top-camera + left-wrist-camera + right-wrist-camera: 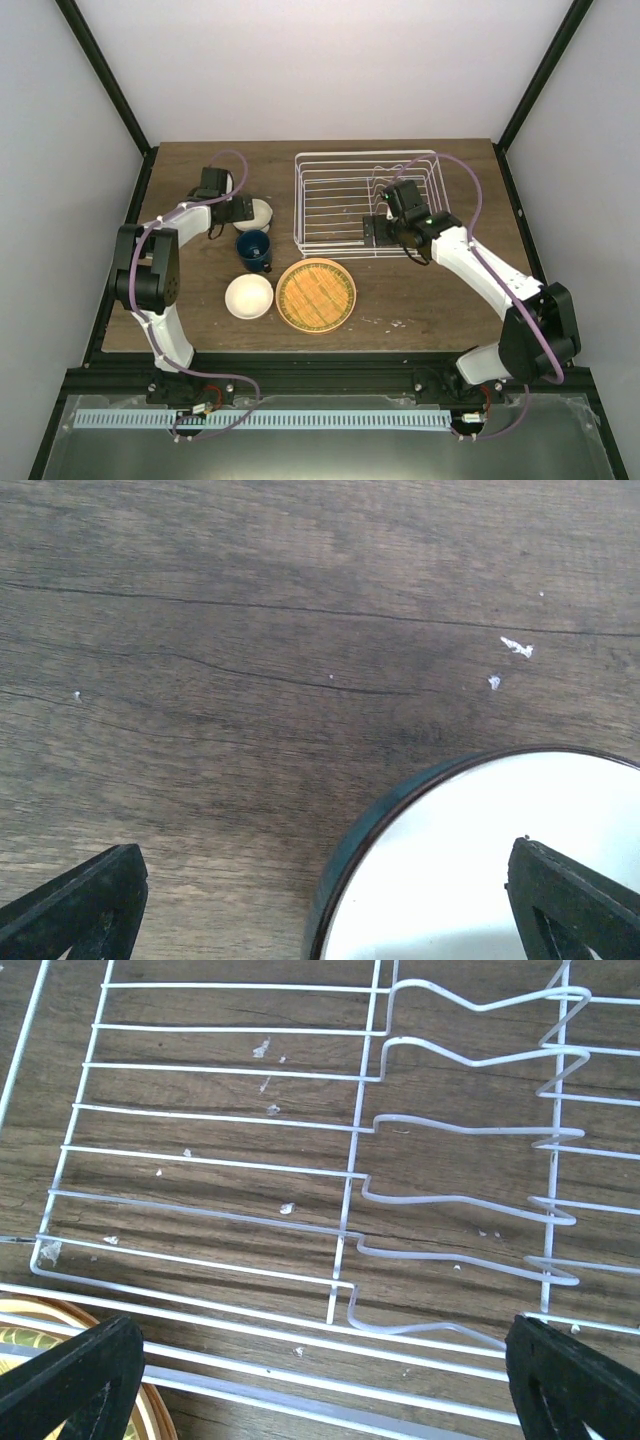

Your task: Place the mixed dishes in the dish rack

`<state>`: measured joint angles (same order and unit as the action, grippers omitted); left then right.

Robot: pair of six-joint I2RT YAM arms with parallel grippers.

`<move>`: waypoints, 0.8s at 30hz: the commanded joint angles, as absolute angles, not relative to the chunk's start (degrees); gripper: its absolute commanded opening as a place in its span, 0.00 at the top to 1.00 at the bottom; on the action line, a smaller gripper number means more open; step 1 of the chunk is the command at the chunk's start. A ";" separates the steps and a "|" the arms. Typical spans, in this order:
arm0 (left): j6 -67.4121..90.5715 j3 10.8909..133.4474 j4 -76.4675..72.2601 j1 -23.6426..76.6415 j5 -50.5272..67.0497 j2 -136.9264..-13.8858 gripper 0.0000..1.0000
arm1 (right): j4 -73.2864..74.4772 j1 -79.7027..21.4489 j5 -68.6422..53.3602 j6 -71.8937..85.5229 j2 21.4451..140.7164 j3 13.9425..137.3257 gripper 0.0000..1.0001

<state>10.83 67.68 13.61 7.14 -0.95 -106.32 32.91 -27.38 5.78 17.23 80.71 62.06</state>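
Observation:
One cream-white bowl point(260, 212) sits at the back left, and its dark-rimmed edge fills the lower right of the left wrist view point(470, 870). My left gripper point(240, 211) point(325, 920) is open and straddles that rim, with one finger over the bowl's inside and one over the table. The dark blue cup point(254, 250), the second bowl point(249, 296) and the orange woven-pattern plate point(316, 294) lie in front. My right gripper point(385, 228) point(325, 1400) is open and empty over the near wall of the white wire dish rack point(345, 185) point(220, 1120). The plate's edge point(25, 1335) shows at lower left.
The rack holds no dishes; its upright prongs point(470, 1130) stand at its right side. The wooden table point(430, 300) is enclosed by white walls with black corner posts. The cup stands close between the two bowls.

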 commanded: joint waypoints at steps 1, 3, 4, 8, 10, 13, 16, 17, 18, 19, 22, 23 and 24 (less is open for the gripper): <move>9.88 68.21 14.67 7.29 1.70 -106.39 0.00 | 32.58 -27.95 6.23 17.74 79.74 61.62 0.00; 10.06 68.26 14.77 7.29 1.69 -106.35 0.04 | 32.55 -27.95 6.32 17.75 79.68 61.53 0.00; 10.16 68.30 14.77 7.27 1.83 -106.36 0.09 | 32.53 -27.95 6.32 17.74 79.61 61.52 0.00; 10.78 68.55 14.93 7.14 3.25 -106.42 0.61 | 32.52 -27.95 6.74 17.84 79.12 61.35 0.00; 11.08 68.83 15.31 6.90 3.96 -106.79 0.87 | 32.63 -27.95 7.00 17.83 78.97 61.19 0.00; 11.28 69.13 15.79 6.72 4.69 -107.27 1.00 | 32.62 -27.95 7.27 17.81 78.68 61.01 0.00; 11.31 68.59 15.76 6.68 5.16 -106.95 1.00 | 32.46 -27.95 7.38 17.76 78.57 60.76 0.00; 11.30 68.30 15.57 6.64 5.32 -106.62 1.00 | 32.31 -27.95 7.31 17.82 78.68 60.66 0.00; 11.29 67.86 15.29 6.67 5.51 -106.20 1.00 | 32.18 -27.95 7.17 17.83 78.71 60.58 0.00; 11.34 67.44 14.91 6.68 5.89 -105.70 1.00 | 31.91 -27.95 6.94 17.84 78.87 60.48 0.00; 11.17 66.51 13.99 6.69 6.74 -103.64 1.00 | 30.58 -27.95 5.99 17.99 79.38 59.77 0.00; 11.21 66.26 13.79 6.68 7.02 -102.83 1.00 | 29.84 -27.95 5.26 18.00 79.56 59.44 0.00; 11.08 66.03 13.49 6.68 7.40 -101.76 1.00 | 28.78 -27.95 4.20 17.97 79.62 59.04 0.00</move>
